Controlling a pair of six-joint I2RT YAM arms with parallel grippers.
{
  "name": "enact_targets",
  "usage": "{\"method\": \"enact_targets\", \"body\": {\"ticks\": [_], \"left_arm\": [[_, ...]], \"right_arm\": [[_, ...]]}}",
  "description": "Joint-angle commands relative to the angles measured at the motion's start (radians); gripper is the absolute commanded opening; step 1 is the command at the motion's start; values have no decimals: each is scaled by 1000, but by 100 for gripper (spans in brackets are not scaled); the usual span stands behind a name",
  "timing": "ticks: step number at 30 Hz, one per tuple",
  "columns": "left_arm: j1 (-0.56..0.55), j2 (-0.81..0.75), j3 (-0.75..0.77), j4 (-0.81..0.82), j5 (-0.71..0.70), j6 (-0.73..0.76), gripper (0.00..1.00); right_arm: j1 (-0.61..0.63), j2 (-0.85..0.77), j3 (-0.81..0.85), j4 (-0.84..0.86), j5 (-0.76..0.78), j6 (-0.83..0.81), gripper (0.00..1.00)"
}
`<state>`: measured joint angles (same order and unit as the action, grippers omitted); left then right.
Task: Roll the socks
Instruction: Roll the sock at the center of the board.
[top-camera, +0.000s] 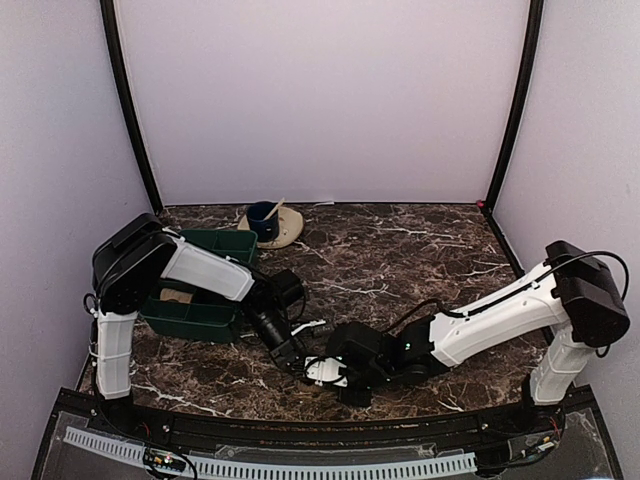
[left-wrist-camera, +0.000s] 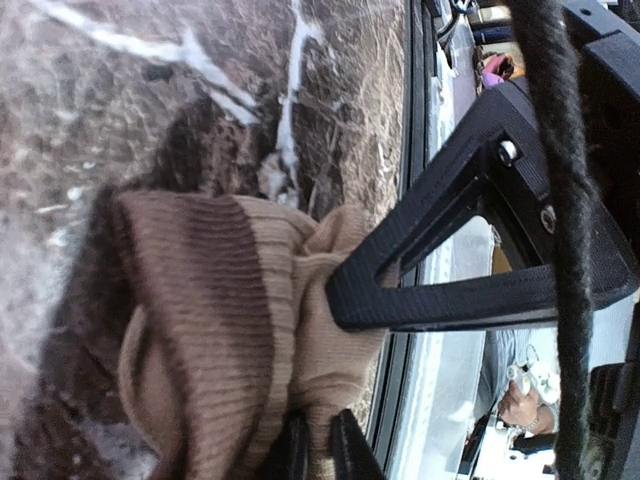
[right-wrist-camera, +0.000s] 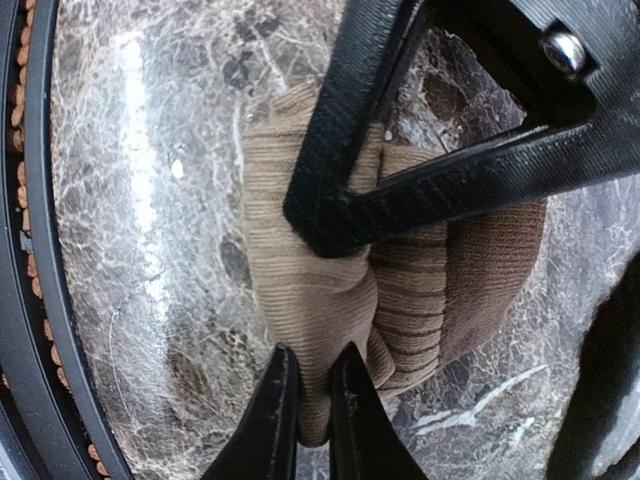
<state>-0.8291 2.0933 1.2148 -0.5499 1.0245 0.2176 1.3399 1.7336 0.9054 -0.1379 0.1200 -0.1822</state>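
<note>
The socks (left-wrist-camera: 230, 320) lie bunched as a tan ribbed bundle with darker brown bands on the marble table, close to its front edge. My left gripper (left-wrist-camera: 315, 452) is shut on a fold of the tan cloth at the bundle's near end. In the right wrist view the socks (right-wrist-camera: 320, 290) show as a tan lump with a brown part behind, and my right gripper (right-wrist-camera: 312, 400) is shut on its lower tip. A black triangular finger frame (right-wrist-camera: 400, 190) lies across the cloth. From above, the left gripper (top-camera: 298, 355) and right gripper (top-camera: 335, 372) meet tip to tip and hide the socks.
Two dark green bins (top-camera: 215, 245) (top-camera: 190, 318) stand by the left arm. A beige saucer with a blue cup (top-camera: 270, 225) sits at the back. The table's black front rail (top-camera: 300, 425) runs right beside the grippers.
</note>
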Motion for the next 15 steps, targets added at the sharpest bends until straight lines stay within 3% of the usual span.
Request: {"method": "enact_targets", "body": {"ticks": [1, 6, 15], "left_arm": [[24, -58, -34, 70, -54, -62, 13], [46, -139, -92, 156, -42, -134, 26], [60, -273, -166, 251, -101, -207, 32]], "right_arm": [[-54, 38, 3, -53, -106, 58, 5], [-101, 36, 5, -62, -177, 90, 4], [-181, 47, 14, -75, -323, 138, 4]]}}
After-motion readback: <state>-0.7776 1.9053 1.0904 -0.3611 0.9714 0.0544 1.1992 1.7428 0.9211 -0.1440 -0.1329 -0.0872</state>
